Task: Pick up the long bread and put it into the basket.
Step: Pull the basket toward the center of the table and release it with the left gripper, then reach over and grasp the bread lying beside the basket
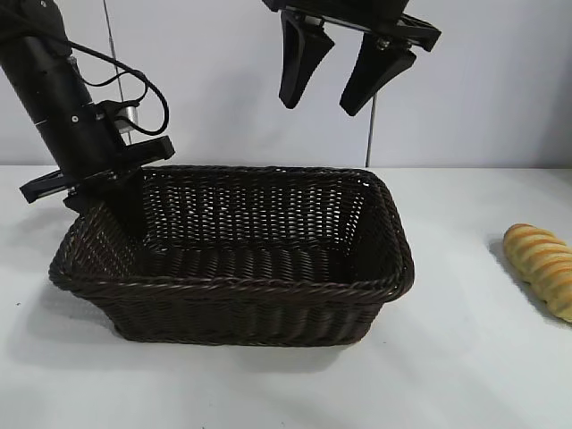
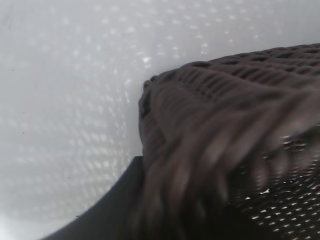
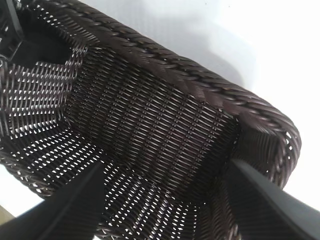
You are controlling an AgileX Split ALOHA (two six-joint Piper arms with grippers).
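The long bread, golden-tan with ridged scores, lies on the white table at the far right, apart from the basket. The dark brown wicker basket stands mid-table with nothing in it. At its left end my left gripper straddles the rim, one finger inside and one outside. Its fingers are drawn together, closed on the rim. The left wrist view shows the blurred basket rim beside one dark finger. High above the basket hangs my right gripper, open and empty. Its wrist view looks down into the basket.
White tabletop lies bare in front of the basket and between the basket and the bread. A pale wall stands behind, with the left arm's cable looping near it.
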